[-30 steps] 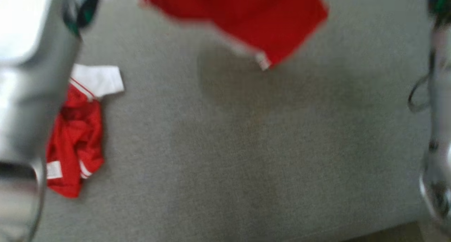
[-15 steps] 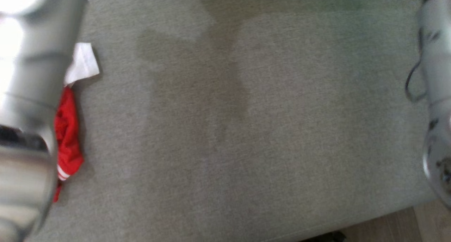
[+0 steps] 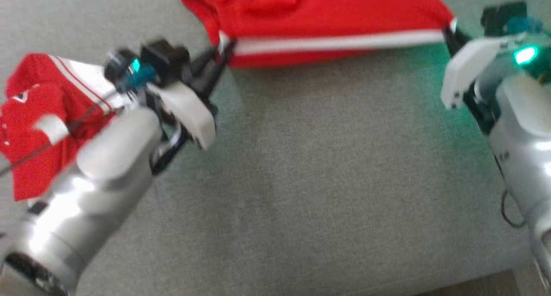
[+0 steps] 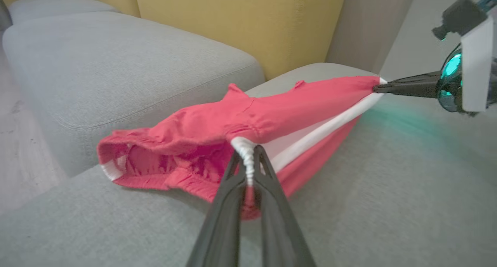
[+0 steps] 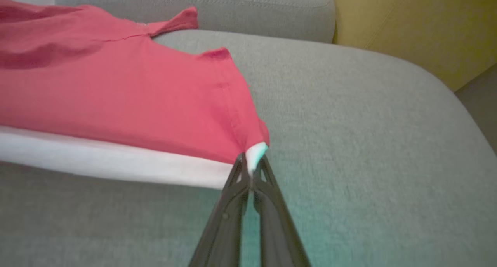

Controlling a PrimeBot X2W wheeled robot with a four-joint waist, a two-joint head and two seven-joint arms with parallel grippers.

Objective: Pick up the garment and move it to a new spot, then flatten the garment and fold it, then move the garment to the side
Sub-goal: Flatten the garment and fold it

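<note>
— On the near stretch of the grey seat cushion (image 3: 323, 192) I see plain woven upholstery, tinted green by the wrist lights. What are the pincers doing?

— Both are pressed together on cloth. The left gripper (image 4: 248, 155) pinches the bunched white trim at one end of the red garment (image 4: 271, 111). The right gripper (image 5: 251, 160) pinches the white-tipped corner at the other end.

— So where is the garment?

— It's stretched between them, toward the far side of the cushion, with its white stripe (image 3: 335, 42) pulled into a line. The held edge looks lifted. The rest sags and seems to rest on the cushion behind, with a rumpled opening showing on the left of the left wrist view.

— How far along would you say?

— Early, I'd judge. It's picked up and brought over a spot, but it isn't flat and no fold shows. The move to the side is also left to do. Laying it down smooth looks like the step in hand.

— And that other red cloth?

— A second red-and-white piece (image 3: 26, 115) lies crumpled off at the robot's left, apart from the held one.

— And beyond that?

— A neighbouring grey cushion (image 4: 116, 65) across a gap, mustard-yellow back cushions (image 4: 233, 22) behind, and pale floor (image 4: 19, 142) past the sofa's end.
</note>
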